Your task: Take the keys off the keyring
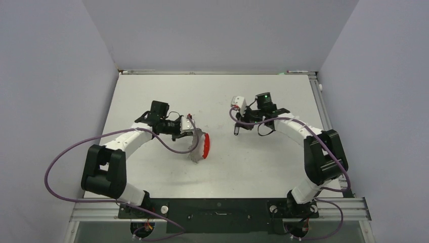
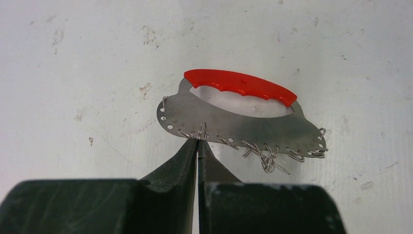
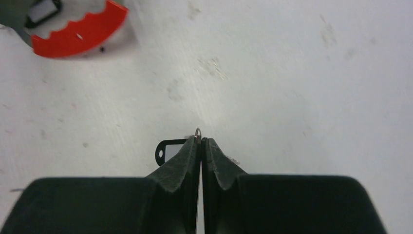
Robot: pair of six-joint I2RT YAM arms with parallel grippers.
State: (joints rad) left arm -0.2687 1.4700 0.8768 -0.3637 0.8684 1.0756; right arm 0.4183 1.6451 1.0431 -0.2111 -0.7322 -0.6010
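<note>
Left gripper: jaws pressed together, pinching the lower edge of the keyring at its grey metal band. Several thin wire rings are threaded through holes along that edge, one cluster right at the fingertips and more towards the far end. The red grip runs along the opposite edge of the band, away from the fingers. Whether the band touches the table cannot be told from the wrist view.

Right gripper: jaws closed, with a tiny wire loop poking out between the tips. The dark-headed key sits just beside the fingertip, partly hidden behind it. Cannot tell whether it is joined to the loop or whether it lies on the table. A small silvery bit shows on the other side of the fingers, too small to identify.

Top view: both arms reach towards the table's middle. The left gripper holds the keyring left of centre, and the right gripper is apart from it, to the right
</note>
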